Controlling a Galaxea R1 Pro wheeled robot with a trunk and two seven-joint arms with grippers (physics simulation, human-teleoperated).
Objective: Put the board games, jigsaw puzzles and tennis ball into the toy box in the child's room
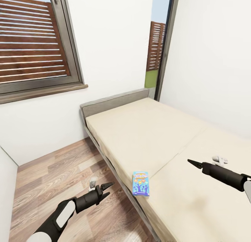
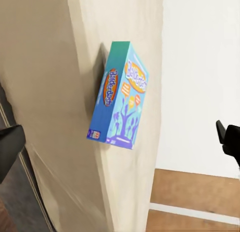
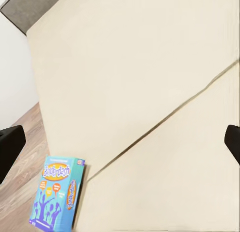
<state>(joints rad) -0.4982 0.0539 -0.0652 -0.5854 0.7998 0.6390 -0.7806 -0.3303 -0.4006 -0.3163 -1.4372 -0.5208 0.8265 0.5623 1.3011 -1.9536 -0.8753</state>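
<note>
A small blue board game (image 1: 141, 183) lies flat on the bed (image 1: 153, 130), at the near edge of its cream mattress. The same box appears in the left wrist view (image 2: 120, 94) and the right wrist view (image 3: 56, 198). My left gripper (image 1: 107, 188) hangs open over the wooden floor, just left of the bed's side and level with the box. My right gripper (image 1: 191, 162) hovers above the mattress to the right of the box, its fingers (image 3: 10, 144) spread wide and holding nothing. The table, toy box, jigsaw puzzles and tennis ball are out of view.
A grey padded headboard (image 1: 115, 103) closes the bed's far end. A window with brown slats (image 1: 33, 43) is in the far wall, and a tall glazed opening (image 1: 158, 43) stands behind the bed. Wooden floor (image 1: 59, 175) runs along the bed's left side.
</note>
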